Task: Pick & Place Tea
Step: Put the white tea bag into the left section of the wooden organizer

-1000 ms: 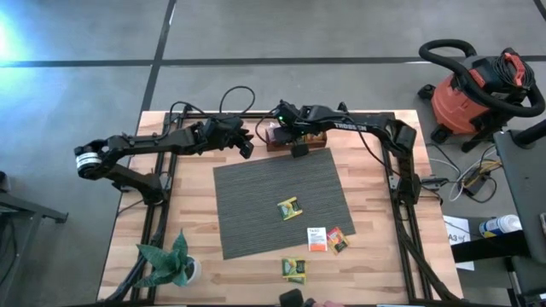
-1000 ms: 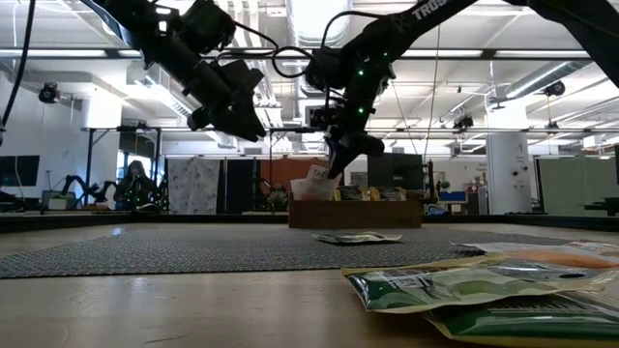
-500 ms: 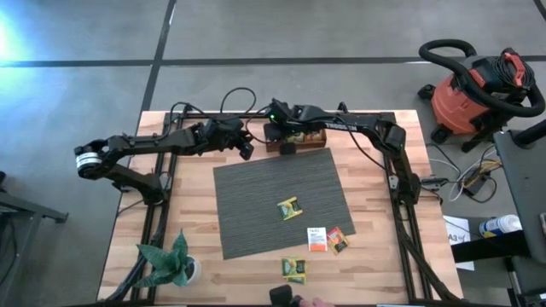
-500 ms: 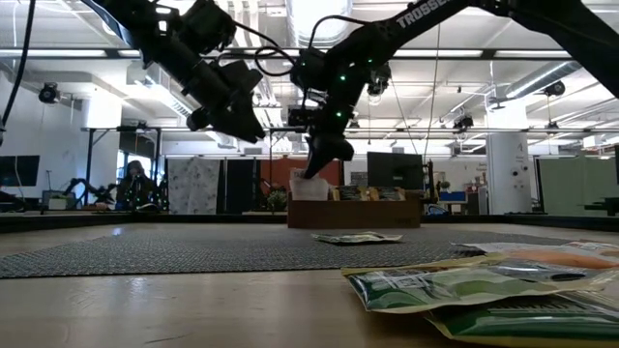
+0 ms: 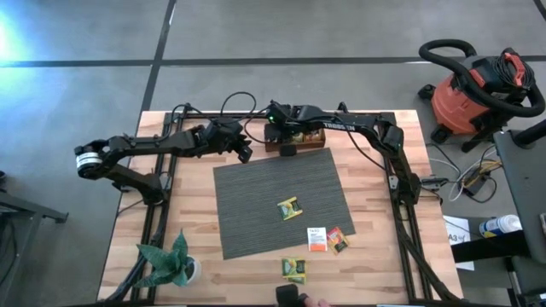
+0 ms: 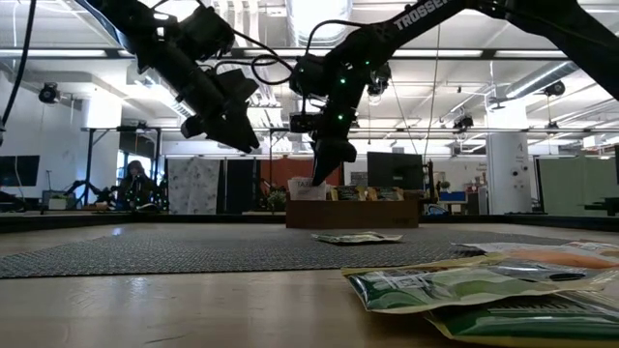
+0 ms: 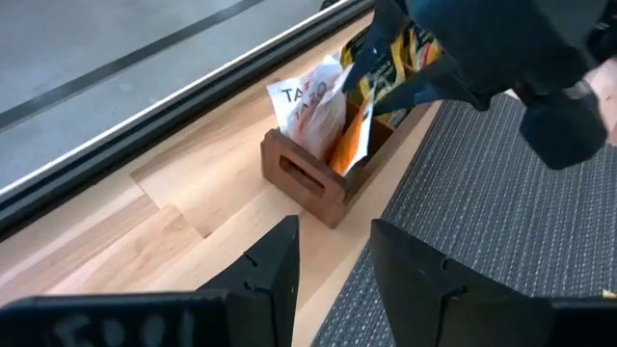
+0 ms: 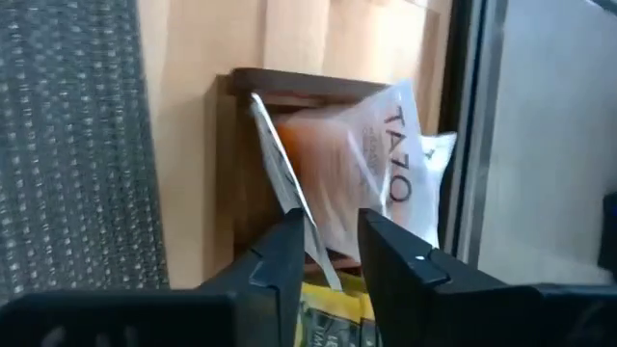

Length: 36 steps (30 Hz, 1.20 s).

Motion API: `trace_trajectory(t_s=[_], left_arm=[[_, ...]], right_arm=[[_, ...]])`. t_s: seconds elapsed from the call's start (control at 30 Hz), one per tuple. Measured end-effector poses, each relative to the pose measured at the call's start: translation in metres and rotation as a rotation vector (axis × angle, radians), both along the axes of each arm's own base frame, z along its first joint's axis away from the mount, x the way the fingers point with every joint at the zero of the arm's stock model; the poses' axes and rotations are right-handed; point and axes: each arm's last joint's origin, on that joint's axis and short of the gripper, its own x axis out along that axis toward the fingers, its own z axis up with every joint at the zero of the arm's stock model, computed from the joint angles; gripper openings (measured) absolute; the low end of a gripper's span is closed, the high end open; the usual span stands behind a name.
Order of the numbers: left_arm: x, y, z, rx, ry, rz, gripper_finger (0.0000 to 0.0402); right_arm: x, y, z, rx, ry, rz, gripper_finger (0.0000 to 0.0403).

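A brown wooden box [image 5: 300, 136] stands at the table's far edge, with several tea packets upright in it. My right gripper [image 5: 288, 148] hangs open over the box's left end. Its fingers stand on either side of the thin edge of a packet [image 8: 289, 198], beside an orange-and-white packet [image 8: 381, 169]. My left gripper [image 5: 245, 153] hovers open above the table, left of the box, holding nothing. One tea packet [image 5: 290, 206] lies flat on the grey mat [image 5: 256, 213]. Four more packets [image 5: 316, 239] [image 5: 339, 240] [image 5: 295, 269] lie on the wood near the front edge. My right gripper comes at the box from above, slanting down. A packet's upper edge [image 8: 307, 241] runs between its parted fingers, and whether either finger touches it I cannot tell. The packet stands in the box [image 8: 241, 154], tilted against the others.
A potted plant [image 5: 171, 264] stands at the near left corner. Black arm frames run along both side edges of the table. A dark object [image 5: 290, 297] shows at the near edge. A red vacuum [image 5: 478, 89] stands on the floor, off the table.
My right gripper has carried a white packet toward the table's left and down into the box's left end, rolling its wrist. Its fingers have parted, and the packet now stands in the box.
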Motion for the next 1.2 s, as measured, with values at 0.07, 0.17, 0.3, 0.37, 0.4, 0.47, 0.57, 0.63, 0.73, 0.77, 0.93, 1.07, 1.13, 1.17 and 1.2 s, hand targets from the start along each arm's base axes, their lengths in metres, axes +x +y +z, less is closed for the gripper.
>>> trace_trajectory(t_s=[0.07,0.17,0.3,0.37,0.4,0.47,0.57,0.63,0.73,0.77,0.93,1.07,1.13,1.17,1.2], left_arm=[[0.000,0.000,0.000,-0.003,-0.004,0.004,0.0124],[0.000,0.000,0.000,-0.001,-0.011,0.004,0.0124],[0.001,0.000,0.001,0.002,-0.020,0.004,0.0124],[0.001,0.000,0.001,-0.002,-0.023,0.008,0.0124],[0.001,0.000,0.001,-0.004,-0.025,0.010,0.0124],[0.001,0.000,0.001,-0.007,-0.027,0.012,0.0124],[0.001,0.000,0.001,-0.008,-0.030,0.013,0.0124],[0.001,0.000,0.002,-0.006,-0.034,0.013,0.0124],[0.001,0.000,0.002,-0.011,-0.037,0.016,0.0124],[0.001,0.000,0.002,-0.013,-0.038,0.017,0.0124],[0.002,0.001,0.002,-0.014,-0.047,0.018,0.0124],[0.002,0.000,0.002,-0.015,-0.051,0.017,0.0124],[0.002,0.000,0.003,-0.018,-0.053,0.018,0.0124],[0.002,-0.001,0.002,-0.022,-0.055,0.019,0.0124],[0.002,-0.001,0.002,-0.026,-0.058,0.021,0.0124]], right_arm=[[-0.001,-0.001,0.001,-0.042,0.015,-0.027,0.0111],[-0.002,-0.004,0.002,-0.097,0.032,-0.062,0.0123],[-0.004,-0.008,0.002,-0.088,0.014,-0.105,0.0130],[-0.004,-0.009,0.003,-0.075,-0.002,-0.142,0.0131],[-0.005,-0.010,0.003,-0.071,-0.008,-0.156,0.0132],[-0.006,-0.010,0.005,-0.067,-0.012,-0.166,0.0134],[-0.007,-0.008,0.013,-0.060,-0.029,-0.148,0.0134],[-0.009,-0.005,0.021,-0.032,-0.053,-0.124,0.0130],[-0.013,0.002,0.030,0.055,-0.079,-0.095,0.0119],[-0.014,0.004,0.029,0.122,-0.086,-0.081,0.0114],[-0.010,0.011,0.013,0.330,-0.084,-0.039,0.0078],[0.002,0.008,-0.001,0.289,-0.120,-0.037,0.0052],[0.005,0.006,-0.003,0.257,-0.130,-0.048,0.0042],[0.006,0.005,-0.005,0.247,-0.123,-0.055,0.0039],[0.005,0.004,-0.007,0.247,-0.117,-0.059,0.0036]])
